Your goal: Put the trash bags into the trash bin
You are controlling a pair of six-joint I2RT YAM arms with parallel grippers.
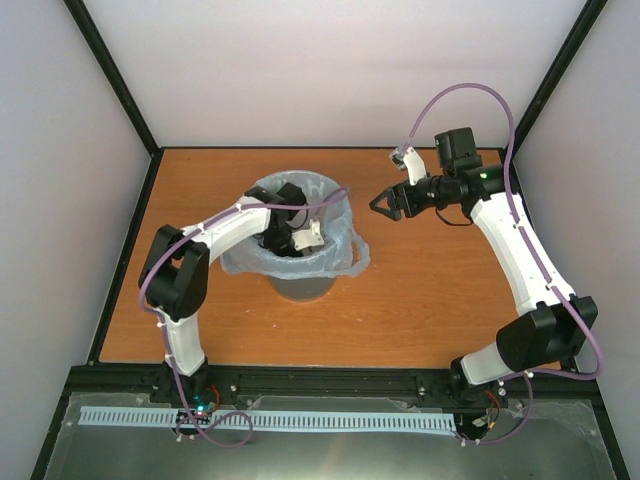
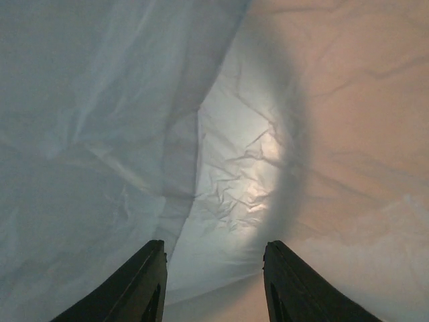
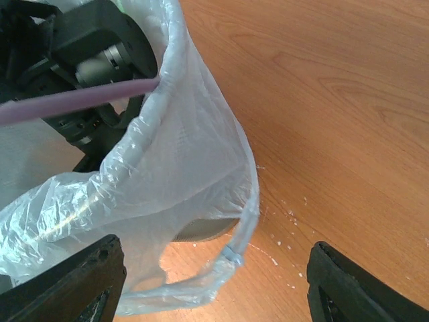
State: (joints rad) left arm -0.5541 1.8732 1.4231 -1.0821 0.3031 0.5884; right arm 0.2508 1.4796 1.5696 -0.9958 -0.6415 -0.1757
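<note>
**Lined bin and two arms.** The trash bin (image 1: 305,288) is standing on the worktop (image 1: 430,300), left of centre. A translucent trash bag (image 1: 340,250) is lining it and draping over its rim, with slack film bunching on the right side. The left tool (image 2: 214,245) is reaching down inside the bag. Its fingers (image 2: 144,288) are spread apart, with only crinkled film ahead of them. The right tool (image 1: 378,206) is hovering just right of the bin, apart from the bag, with its jaws standing wide and gripping nothing.
</note>
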